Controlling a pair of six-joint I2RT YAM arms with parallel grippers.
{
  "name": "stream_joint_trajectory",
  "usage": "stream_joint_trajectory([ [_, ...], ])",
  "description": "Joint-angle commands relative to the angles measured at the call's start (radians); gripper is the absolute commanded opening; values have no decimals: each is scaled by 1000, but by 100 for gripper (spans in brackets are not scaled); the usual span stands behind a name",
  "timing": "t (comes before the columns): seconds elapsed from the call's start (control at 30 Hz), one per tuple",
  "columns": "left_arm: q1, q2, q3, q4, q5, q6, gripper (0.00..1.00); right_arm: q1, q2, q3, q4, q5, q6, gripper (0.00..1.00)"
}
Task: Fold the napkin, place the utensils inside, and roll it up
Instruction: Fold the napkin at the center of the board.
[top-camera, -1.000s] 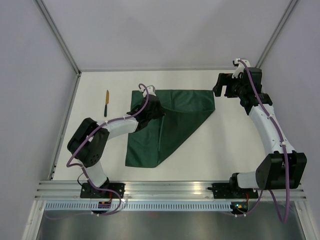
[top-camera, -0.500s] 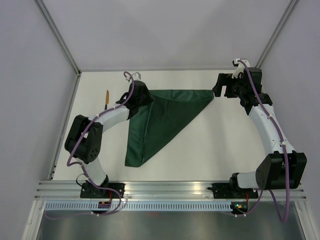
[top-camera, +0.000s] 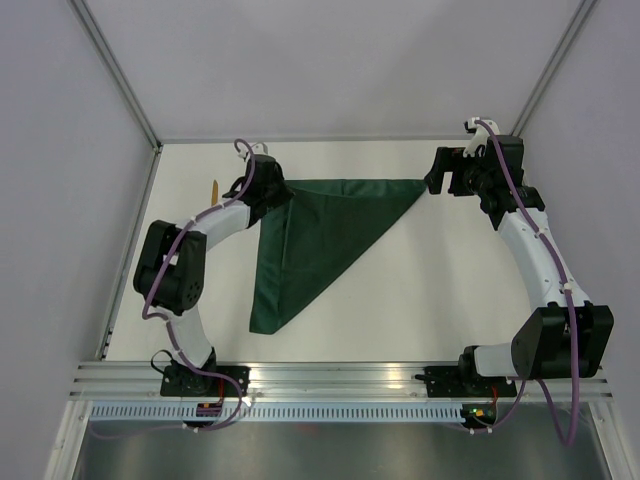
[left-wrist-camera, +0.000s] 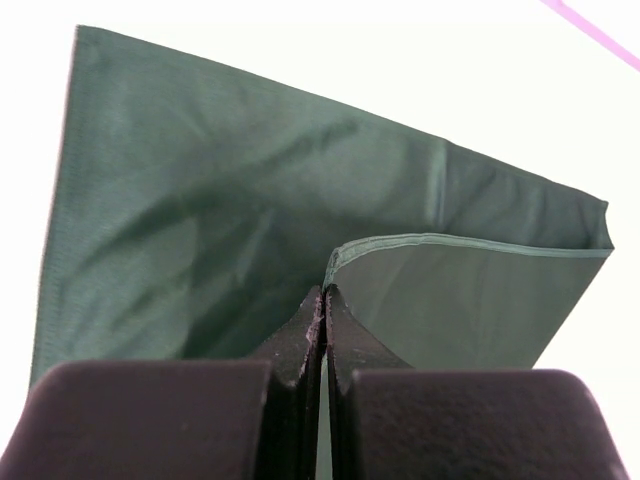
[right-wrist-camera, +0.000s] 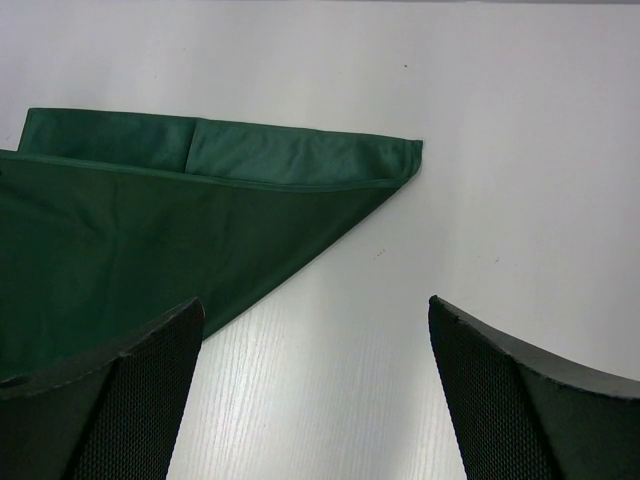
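On white table (top-camera: 450, 260), pinching folded-over napkin (top-camera: 320, 225) corner tight in left gripper (left-wrist-camera: 324, 300). Got right gripper (top-camera: 433, 182) wide open, empty, by far-right tip.

We see a white worktop (top-camera: 430, 290) enclosed by plain pale grey walls (top-camera: 330, 60), with a metal rail (top-camera: 340, 378) along its near edge.

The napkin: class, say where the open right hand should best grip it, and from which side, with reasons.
Probably the far right corner of the napkin, approached from the right. The folded layers taper there to a flat point lying just ahead of the right hand, while the left hand holds the folded-over corner.
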Motion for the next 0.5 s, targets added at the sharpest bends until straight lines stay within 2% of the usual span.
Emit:
stream_joint_trajectory([
  [0.0, 21, 20, 63, -13, 29, 42, 2, -2, -13, 40, -20, 2, 17, 98],
  [0.47, 82, 77, 178, -104, 48, 69, 2, -2, -13, 40, -20, 1, 19, 98],
])
